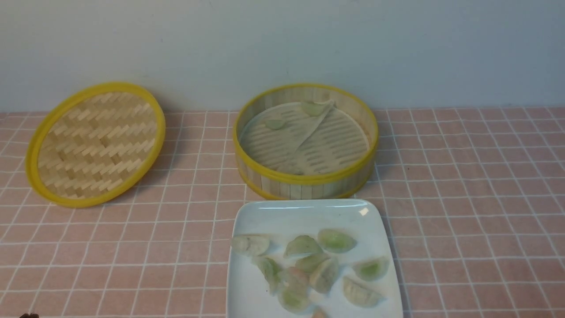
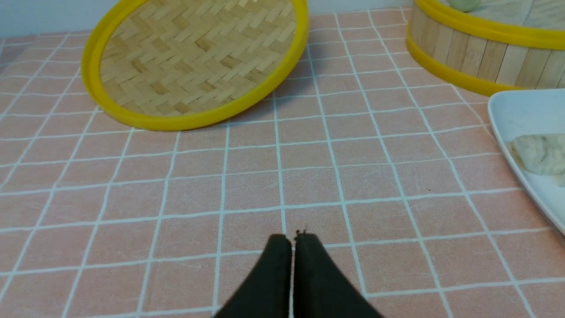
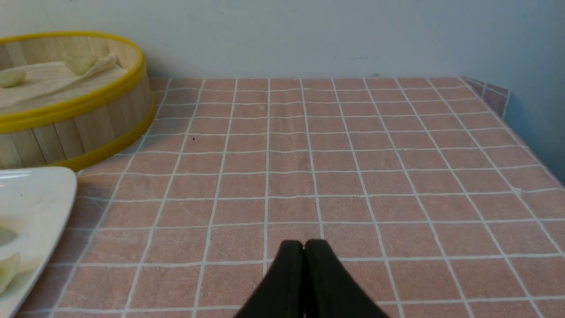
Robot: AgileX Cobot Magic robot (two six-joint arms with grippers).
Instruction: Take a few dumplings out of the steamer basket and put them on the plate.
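From the front, the plate (image 1: 309,216) sits on the pink checked surface (image 1: 476,198) nearest the camera, its far edge just beside the basket (image 1: 304,179) behind it. A cluster of dumplings (image 1: 309,265), mostly pale green, lies across the near half of the plate, some touching or overlapping in the middle, others apart at the edges. Two more stay in the basket: one (image 1: 315,107) at the far side on a raised fold of the whitish liner (image 1: 326,150), a smaller one (image 1: 274,124) to its left. The woven lid (image 1: 95,143) stands tilted to the left of the basket, well apart from it, near the wall (image 1: 282,44). No arm shows in this view. In the left wrist view, the left claw (image 2: 292,238) is clenched, its two dark fingers pressed together with nothing between them, above bare cloth; the lid (image 2: 194,62) lies ahead, with the basket (image 2: 481,57) and a corner of the plate (image 2: 512,110) bearing one whitish dumpling (image 2: 540,152) off to the side. In the right wrist view, the right claw (image 3: 303,245) is likewise clenched and empty over the bare surface, well apart from the basket (image 3: 75,123), where the two dumplings (image 3: 79,64) show, and from the plate's corner (image 3: 39,194).
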